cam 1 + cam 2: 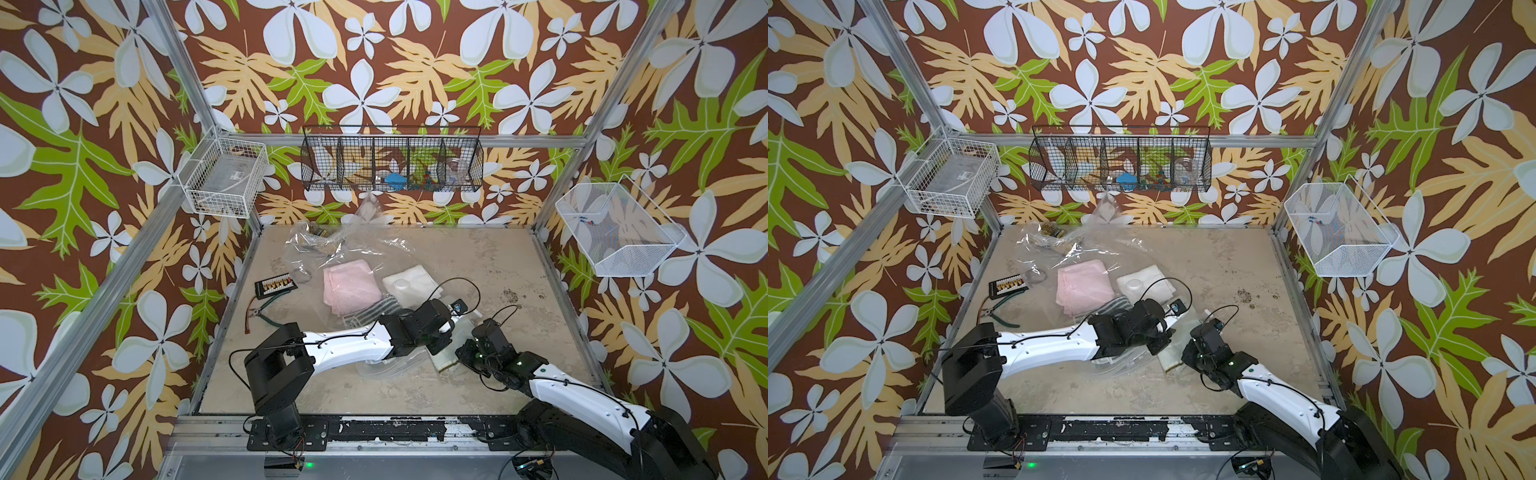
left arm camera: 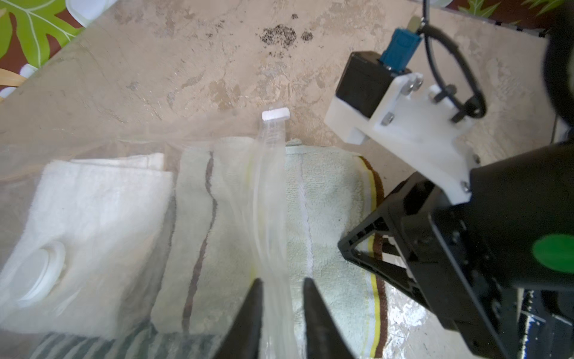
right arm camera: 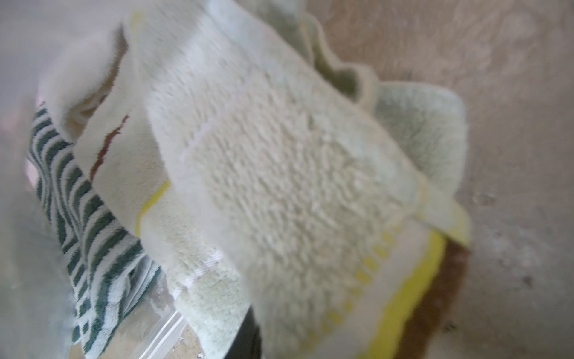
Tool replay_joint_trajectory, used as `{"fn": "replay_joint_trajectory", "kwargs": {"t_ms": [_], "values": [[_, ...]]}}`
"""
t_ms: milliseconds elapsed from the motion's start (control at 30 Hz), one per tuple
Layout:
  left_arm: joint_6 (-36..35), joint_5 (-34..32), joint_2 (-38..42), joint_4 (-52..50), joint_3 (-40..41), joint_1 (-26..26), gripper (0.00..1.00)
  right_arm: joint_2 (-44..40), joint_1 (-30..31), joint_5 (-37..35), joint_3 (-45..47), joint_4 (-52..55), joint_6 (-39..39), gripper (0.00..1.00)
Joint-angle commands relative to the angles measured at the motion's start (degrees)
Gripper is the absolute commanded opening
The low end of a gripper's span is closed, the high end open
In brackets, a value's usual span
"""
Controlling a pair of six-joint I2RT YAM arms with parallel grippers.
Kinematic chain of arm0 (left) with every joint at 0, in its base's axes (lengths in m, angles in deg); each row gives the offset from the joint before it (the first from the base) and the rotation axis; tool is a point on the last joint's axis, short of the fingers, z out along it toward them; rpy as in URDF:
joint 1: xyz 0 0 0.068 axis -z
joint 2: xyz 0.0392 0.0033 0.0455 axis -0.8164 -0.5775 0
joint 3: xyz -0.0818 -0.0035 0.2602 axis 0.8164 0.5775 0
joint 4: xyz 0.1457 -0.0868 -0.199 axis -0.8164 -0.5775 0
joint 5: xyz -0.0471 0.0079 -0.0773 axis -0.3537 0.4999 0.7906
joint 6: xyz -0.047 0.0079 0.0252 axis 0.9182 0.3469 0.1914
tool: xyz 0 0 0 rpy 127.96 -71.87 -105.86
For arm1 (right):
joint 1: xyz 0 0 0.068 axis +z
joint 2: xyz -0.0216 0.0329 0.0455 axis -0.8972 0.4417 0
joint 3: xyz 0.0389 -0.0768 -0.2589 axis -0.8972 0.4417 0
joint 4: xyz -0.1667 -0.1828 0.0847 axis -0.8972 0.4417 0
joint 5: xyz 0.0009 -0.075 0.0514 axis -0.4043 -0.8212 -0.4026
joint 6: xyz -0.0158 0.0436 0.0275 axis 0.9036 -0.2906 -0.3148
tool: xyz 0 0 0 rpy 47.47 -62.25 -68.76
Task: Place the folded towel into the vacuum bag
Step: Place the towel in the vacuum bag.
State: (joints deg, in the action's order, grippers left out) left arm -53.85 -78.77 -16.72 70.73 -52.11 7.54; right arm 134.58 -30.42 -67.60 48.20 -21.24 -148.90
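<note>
The vacuum bag (image 1: 349, 245) (image 1: 1084, 249) lies crinkled across the middle of the table, its round white valve cap (image 2: 43, 273) over a white towel inside. The folded towel (image 2: 326, 202) (image 3: 295, 186) is pale green with a yellow and brown border. It lies at the bag's mouth, half under the film. The zip strip (image 2: 270, 186) with its white slider (image 2: 275, 113) runs across it. My left gripper (image 2: 281, 281) is open, its fingers straddling that strip. My right gripper (image 2: 344, 245) is closing on the towel's bordered edge, and a raised fold fills the right wrist view.
Inside the bag lie a pink towel (image 1: 351, 286), a white towel (image 1: 405, 278) and a dark-striped one (image 1: 370, 309). Green-handled pliers (image 1: 270, 316) and a black connector board (image 1: 272, 286) sit at the left. Dark crumbs (image 1: 509, 295) dot the right. Wire baskets (image 1: 390, 164) hang on the walls.
</note>
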Motion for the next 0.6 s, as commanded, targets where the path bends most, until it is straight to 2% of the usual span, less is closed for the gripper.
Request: {"fn": "replay_joint_trajectory", "kwargs": {"t_ms": [0,367,433,500,567], "values": [[0.8,-2.5,1.0,-2.4,-0.2,0.2,0.52,-1.1,-0.1,-1.7,-0.1,-0.5,1.9,0.22],[-3.0,-4.5,-8.6,-4.8,-6.4,0.2,0.50,-1.9,-1.2,-1.3,0.9,-2.6,2.4,0.19],[-3.5,-7.1,-10.0,-4.7,-7.3,0.2,0.43,-1.8,-1.4,-1.4,1.0,-2.9,2.7,0.18],[-4.5,-8.5,-11.2,-4.5,-8.1,0.2,0.33,-1.7,-1.5,-1.4,1.4,-3.8,2.8,0.18],[-5.5,-8.7,-11.5,-3.4,-8.1,0.2,0.14,-1.3,-2.0,-1.2,2.0,-5.4,2.9,0.16]]}}
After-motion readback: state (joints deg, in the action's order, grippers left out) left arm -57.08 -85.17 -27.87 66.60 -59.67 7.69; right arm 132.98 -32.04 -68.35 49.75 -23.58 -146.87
